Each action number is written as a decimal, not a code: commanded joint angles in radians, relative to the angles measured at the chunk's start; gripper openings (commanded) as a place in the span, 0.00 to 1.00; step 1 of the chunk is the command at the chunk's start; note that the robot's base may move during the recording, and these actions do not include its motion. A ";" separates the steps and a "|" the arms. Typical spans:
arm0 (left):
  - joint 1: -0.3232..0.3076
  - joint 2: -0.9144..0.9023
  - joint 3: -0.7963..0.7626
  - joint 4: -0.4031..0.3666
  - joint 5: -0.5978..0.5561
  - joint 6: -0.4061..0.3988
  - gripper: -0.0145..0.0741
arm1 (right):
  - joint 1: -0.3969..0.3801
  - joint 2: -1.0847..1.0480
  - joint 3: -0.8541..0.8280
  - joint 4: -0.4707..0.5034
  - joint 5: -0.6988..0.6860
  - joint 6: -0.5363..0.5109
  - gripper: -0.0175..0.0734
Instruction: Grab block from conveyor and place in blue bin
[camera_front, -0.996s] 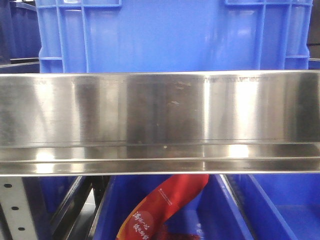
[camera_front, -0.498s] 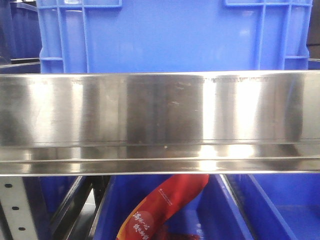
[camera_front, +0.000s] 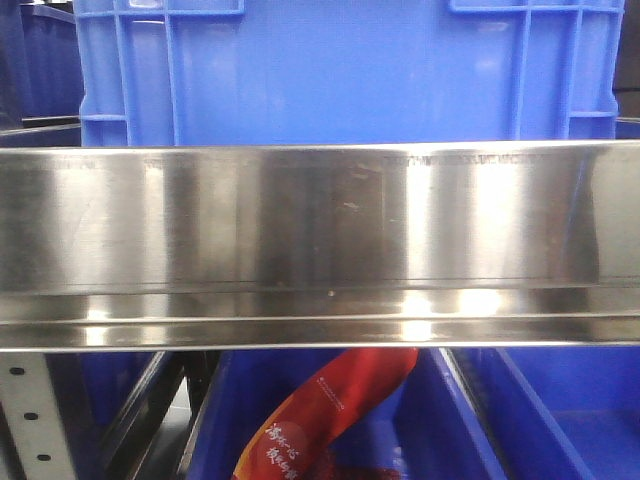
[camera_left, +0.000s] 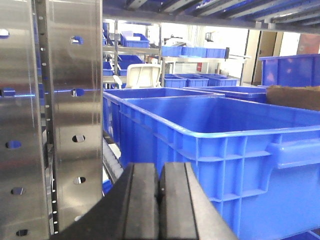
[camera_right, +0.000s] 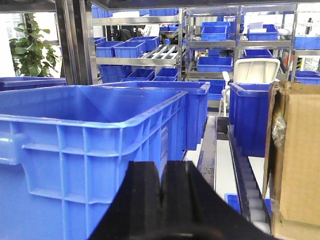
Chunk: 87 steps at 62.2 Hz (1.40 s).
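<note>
Two black tools are showing, one in each wrist view, and both are sitting with their fingers pressed together, gripping nothing. The left tool (camera_left: 158, 200) is pointing toward a large blue plastic bin (camera_left: 225, 145) with ribbed walls, with a perforated shiny metal upright (camera_left: 70, 115) standing to its left and more blue bins lining the racks behind. The right tool (camera_right: 161, 200) is facing another big blue ribbed crate (camera_right: 90, 150), while a brown cardboard box (camera_right: 297, 160) is rising at the right edge and a green leafy plant (camera_right: 30, 50) is standing far back on the left. In the front-facing view a wide brushed steel beam (camera_front: 320, 230) is spanning the whole width, a blue crate (camera_front: 340, 70) is sitting behind and above it, and a red printed packet (camera_front: 330, 410) is lying in a blue bin below. Neither the green block nor the belt is appearing in any view.
</note>
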<state>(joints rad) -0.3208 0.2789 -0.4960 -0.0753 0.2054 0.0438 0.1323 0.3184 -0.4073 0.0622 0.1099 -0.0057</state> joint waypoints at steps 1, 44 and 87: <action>0.001 -0.005 0.000 -0.001 -0.013 0.004 0.04 | -0.006 -0.004 0.003 0.004 -0.026 -0.003 0.01; 0.001 -0.005 0.000 -0.001 -0.013 0.004 0.04 | -0.190 -0.318 0.357 0.004 -0.023 -0.003 0.01; 0.001 -0.005 0.000 -0.001 -0.013 0.004 0.04 | -0.190 -0.318 0.407 0.004 -0.110 -0.003 0.01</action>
<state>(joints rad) -0.3208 0.2789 -0.4953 -0.0753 0.2054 0.0438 -0.0538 0.0028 -0.0019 0.0658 0.0283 -0.0057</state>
